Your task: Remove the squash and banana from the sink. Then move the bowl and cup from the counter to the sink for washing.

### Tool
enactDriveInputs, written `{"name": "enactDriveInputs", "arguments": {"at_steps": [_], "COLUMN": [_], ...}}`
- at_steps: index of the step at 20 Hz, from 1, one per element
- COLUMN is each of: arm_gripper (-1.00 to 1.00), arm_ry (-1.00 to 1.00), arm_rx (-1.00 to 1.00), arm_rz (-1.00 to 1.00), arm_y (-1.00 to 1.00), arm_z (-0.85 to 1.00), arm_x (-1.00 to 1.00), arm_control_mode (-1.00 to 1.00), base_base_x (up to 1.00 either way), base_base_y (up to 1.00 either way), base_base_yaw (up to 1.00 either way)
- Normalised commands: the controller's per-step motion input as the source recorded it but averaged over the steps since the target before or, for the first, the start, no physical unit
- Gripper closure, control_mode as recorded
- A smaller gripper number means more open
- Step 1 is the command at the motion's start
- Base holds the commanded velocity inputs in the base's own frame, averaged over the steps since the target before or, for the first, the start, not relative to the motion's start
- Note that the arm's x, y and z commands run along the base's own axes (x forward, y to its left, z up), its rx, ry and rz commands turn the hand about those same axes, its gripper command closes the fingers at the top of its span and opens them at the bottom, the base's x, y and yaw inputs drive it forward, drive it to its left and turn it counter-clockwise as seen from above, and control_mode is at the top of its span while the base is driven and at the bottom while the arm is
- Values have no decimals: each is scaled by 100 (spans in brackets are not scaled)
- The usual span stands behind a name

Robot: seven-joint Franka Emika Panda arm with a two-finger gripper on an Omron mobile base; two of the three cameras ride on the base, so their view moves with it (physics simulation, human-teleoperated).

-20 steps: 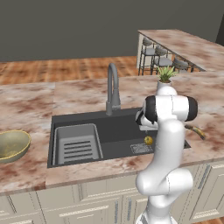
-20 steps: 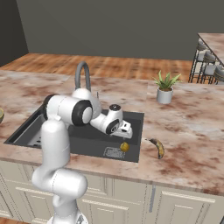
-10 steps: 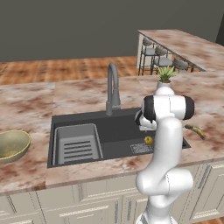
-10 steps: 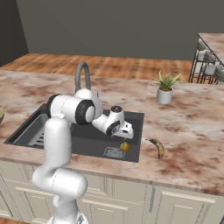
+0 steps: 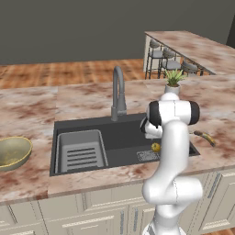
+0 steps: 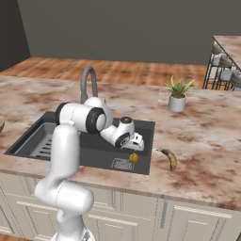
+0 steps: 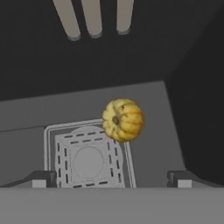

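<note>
Below your claw (image 7: 112, 177), whose dark tips stood wide apart and empty, the squash (image 7: 123, 120) sat on the dark sink (image 5: 124, 131) floor, touching the square slotted drain (image 7: 86, 159). You were lining up for the pick; next you needed to descend and straddle that round, ribbed, yellow-orange ball. The banana (image 6: 170, 158) lay off on the marbled tabletop (image 6: 207, 141).

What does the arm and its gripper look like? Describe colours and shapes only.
The arm is glossy white, built of rounded tubular links with dark grey to black bands at the joints. The wrist ends in a white hand with a dark round joint face. The gripper has two small dark grey, blocky finger tips. No cables are visible.
</note>
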Motion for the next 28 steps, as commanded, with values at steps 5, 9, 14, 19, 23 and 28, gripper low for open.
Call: {"name": "enactDriveInputs", "arguments": {"at_steps": [5,9,14,19,23,28], "arm_gripper": [-100,-100,-100,-100,-100,-100], "arm_ry": [0,0,0,0,0,1], "arm_rx": [0,0,-2,-1,0,0], "arm_rz": [0,0,0,0,-4,-6], "arm_y": [-2,-5,-7,-9,-3,0], "arm_z": [-20,-17,-16,-12,-13,-19], "arm_x": [19,21,22,17,1,4], "arm_control_mode": [-100,-100,-100,-100,-100,-100], "base_base_x": [0,0,0,0,0,0], "base_base_y": [0,0,0,0,0,0], "base_base_yaw": [0,0,0,0,0,0]}}
